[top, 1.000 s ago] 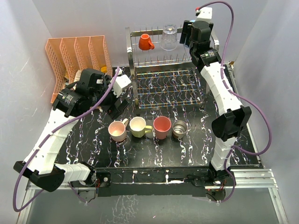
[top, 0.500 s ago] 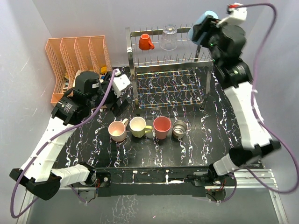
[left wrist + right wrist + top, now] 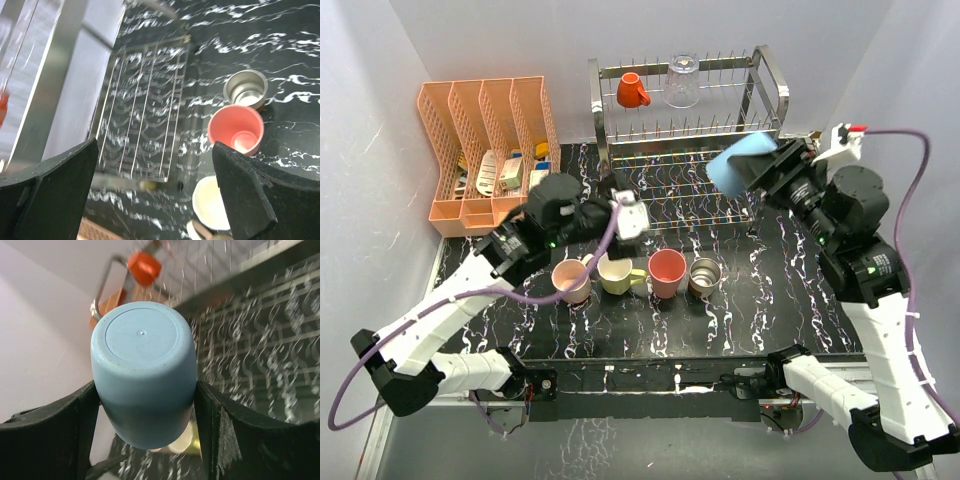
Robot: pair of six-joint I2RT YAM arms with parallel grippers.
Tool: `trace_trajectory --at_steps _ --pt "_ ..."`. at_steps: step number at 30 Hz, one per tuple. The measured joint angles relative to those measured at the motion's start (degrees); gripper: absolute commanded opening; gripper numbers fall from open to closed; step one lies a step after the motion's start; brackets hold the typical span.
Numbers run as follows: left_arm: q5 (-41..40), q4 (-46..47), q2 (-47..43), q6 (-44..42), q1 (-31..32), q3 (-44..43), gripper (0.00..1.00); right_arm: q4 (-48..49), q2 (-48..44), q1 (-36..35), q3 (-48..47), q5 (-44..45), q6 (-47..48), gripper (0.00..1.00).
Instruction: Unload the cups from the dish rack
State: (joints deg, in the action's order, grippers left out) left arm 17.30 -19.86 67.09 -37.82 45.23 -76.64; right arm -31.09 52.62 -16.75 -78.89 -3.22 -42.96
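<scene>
My right gripper (image 3: 752,172) is shut on the light blue tumbler (image 3: 738,165), holding it in the air in front of the dish rack (image 3: 760,62); in the right wrist view the tumbler (image 3: 144,370) fills the space between the fingers, base toward the camera. The small orange mug (image 3: 631,91) and the clear glass (image 3: 682,82) sit on the rack's top tier. On the table stand the pink mug (image 3: 570,280), yellow mug (image 3: 617,271), salmon-red cup (image 3: 667,272) and steel cup (image 3: 704,277). My left gripper (image 3: 618,208) is open and empty above the table by the rack's near left corner.
A peach slotted organizer (image 3: 485,150) with small items stands at the back left. The black marbled table (image 3: 760,300) runs to white walls on both sides. The rack's lower tier (image 3: 145,125) shows under my left gripper.
My right arm has lifted the blue tumbler off the rack's top tier and brought it forward. My left arm has swung right toward the rack's front.
</scene>
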Motion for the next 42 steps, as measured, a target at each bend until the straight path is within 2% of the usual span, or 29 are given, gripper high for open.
trace_trajectory --at_steps 2,5,12,18,22,28,31,33,35,37,39,42 --pt "-1.11 2.67 0.22 -3.52 4.79 1.7 0.92 -0.96 -2.03 0.0 4.44 -2.99 -4.42 0.3" --pt "-2.86 7.52 0.26 -8.7 8.79 4.52 0.92 -1.86 -3.54 0.0 10.25 -6.8 -10.56 0.29" --pt "-5.99 19.15 0.17 -17.97 12.63 11.28 0.85 -0.83 -6.97 0.0 19.47 -13.64 -22.25 0.28" --pt "-7.69 25.88 0.72 -22.91 16.72 16.39 0.73 1.01 -9.84 0.0 25.66 -17.55 -28.44 0.28" --pt "-8.41 30.12 2.1 -23.69 17.86 16.37 0.62 2.86 -11.1 0.0 29.0 -19.5 -31.32 0.28" --pt "-9.49 31.65 4.11 -23.93 18.18 16.33 0.32 4.76 -11.98 0.0 31.04 -21.81 -34.23 0.29" --pt "-10.6 32.09 5.14 -24.09 18.29 16.26 0.21 6.38 -12.55 0.0 32.68 -22.84 -35.71 0.31" --pt "-11.34 32.72 5.86 -24.22 18.27 16.09 0.15 7.17 -12.46 0.04 33.79 -23.61 -36.94 0.34" --pt "-12.33 32.85 6.69 -24.68 18.27 15.72 0.07 7.39 -12.04 0.37 34.16 -23.69 -38.1 0.42" --pt "-13.53 32.76 7.74 -25.09 18.27 14.93 0.0 7.72 -11.61 0.79 34.45 -23.67 -39.54 0.58" --pt "-14.82 32.68 9.03 -25.07 18.27 13.77 0.0 7.78 -11.13 1.14 34.49 -23.28 -41.24 0.76" --pt "-16.46 30.77 11.93 -23.15 18.18 10.27 0.0 7.61 -10.56 1.88 34.29 -21.79 -39.89 0.89"
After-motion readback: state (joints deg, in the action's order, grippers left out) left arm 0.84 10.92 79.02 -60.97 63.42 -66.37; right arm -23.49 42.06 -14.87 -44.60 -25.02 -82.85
